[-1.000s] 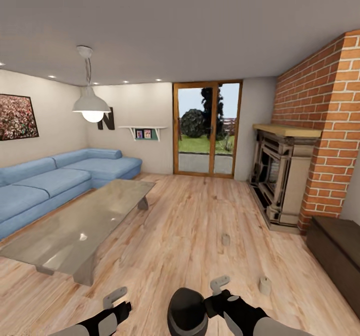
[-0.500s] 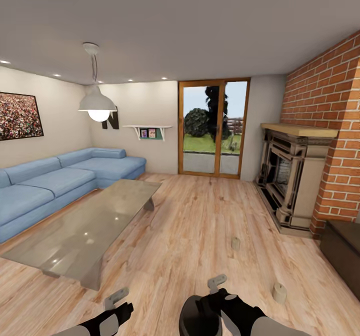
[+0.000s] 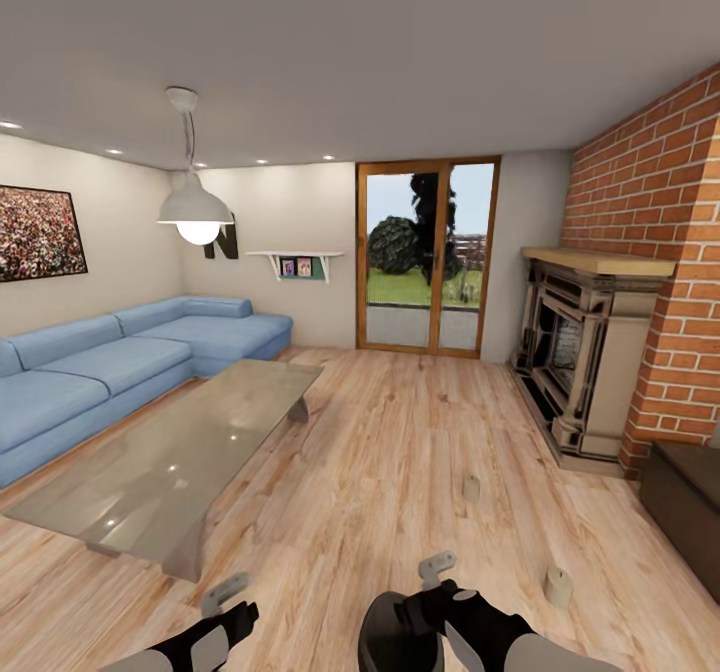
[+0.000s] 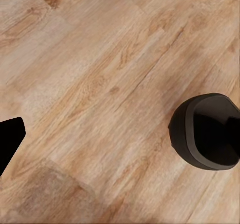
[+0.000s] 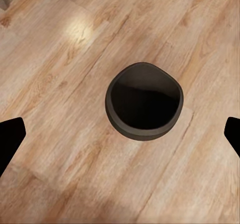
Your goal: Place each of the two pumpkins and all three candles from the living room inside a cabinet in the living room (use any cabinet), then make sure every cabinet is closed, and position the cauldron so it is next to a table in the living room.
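Living room, largest to smallest: the glass table (image 3: 165, 467) lies near-left, the cabinet (image 3: 690, 512) at the right edge, the cauldron (image 3: 400, 637) on the floor below the right gripper (image 3: 437, 582), and two candles (image 3: 559, 586) near-right. Between the last two instants the view stops shifting rightward, so the base has likely halted at the cauldron. The right gripper is spread wide and empty above the cauldron's mouth; the left gripper (image 3: 232, 604) hangs empty, its spread indeterminate.
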Controlling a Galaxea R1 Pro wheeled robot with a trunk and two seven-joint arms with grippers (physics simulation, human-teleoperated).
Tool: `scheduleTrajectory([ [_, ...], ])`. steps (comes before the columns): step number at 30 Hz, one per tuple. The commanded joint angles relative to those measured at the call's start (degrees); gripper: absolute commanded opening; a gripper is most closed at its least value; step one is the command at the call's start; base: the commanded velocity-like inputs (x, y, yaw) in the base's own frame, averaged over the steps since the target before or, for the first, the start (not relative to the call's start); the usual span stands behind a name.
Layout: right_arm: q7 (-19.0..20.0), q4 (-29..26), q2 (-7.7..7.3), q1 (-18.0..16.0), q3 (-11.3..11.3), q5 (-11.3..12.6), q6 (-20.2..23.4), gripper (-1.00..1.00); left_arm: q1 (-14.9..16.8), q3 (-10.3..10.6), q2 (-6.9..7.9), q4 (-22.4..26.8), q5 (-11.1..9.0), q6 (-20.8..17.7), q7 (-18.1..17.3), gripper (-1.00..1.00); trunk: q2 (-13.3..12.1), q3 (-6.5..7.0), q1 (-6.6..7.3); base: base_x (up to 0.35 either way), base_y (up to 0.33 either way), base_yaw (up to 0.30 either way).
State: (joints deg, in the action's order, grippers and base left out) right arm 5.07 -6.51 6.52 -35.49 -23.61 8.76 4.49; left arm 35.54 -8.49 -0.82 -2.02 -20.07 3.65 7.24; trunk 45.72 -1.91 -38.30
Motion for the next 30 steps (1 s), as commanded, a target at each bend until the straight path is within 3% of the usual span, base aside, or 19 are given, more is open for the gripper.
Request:
scheduleTrajectory([
  [1,0.06,-0.06,-0.02,-0.04,-0.44,0.60,0.31,1.00,0.10,-0.46,0.04,-0.18,0.12,0.38,0.07,1.00,-0.33,0.09,0.21,0.000,0.000,0.000],
  [11,0.06,0.00,-0.10,-0.02,-0.39,0.64,0.43,1.00,0.12,-0.37,0.20,-0.13,0.14,0.47,0.31,1.00,-0.74,0.26,0.43,0.000,0.003,0.000],
  [20,0.11,0.01,-0.10,-0.02,-0.32,0.64,0.36,1.00,0.12,-0.31,0.20,-0.17,0.20,0.48,0.25,1.00,-0.74,0.26,0.43,0.000,0.211,-0.004],
  [30,0.12,0.01,-0.10,-0.02,-0.14,0.72,0.40,1.00,0.09,-0.22,0.20,-0.18,0.28,0.48,0.41,1.00,-0.74,0.26,0.43,0.000,0.086,-0.144],
])
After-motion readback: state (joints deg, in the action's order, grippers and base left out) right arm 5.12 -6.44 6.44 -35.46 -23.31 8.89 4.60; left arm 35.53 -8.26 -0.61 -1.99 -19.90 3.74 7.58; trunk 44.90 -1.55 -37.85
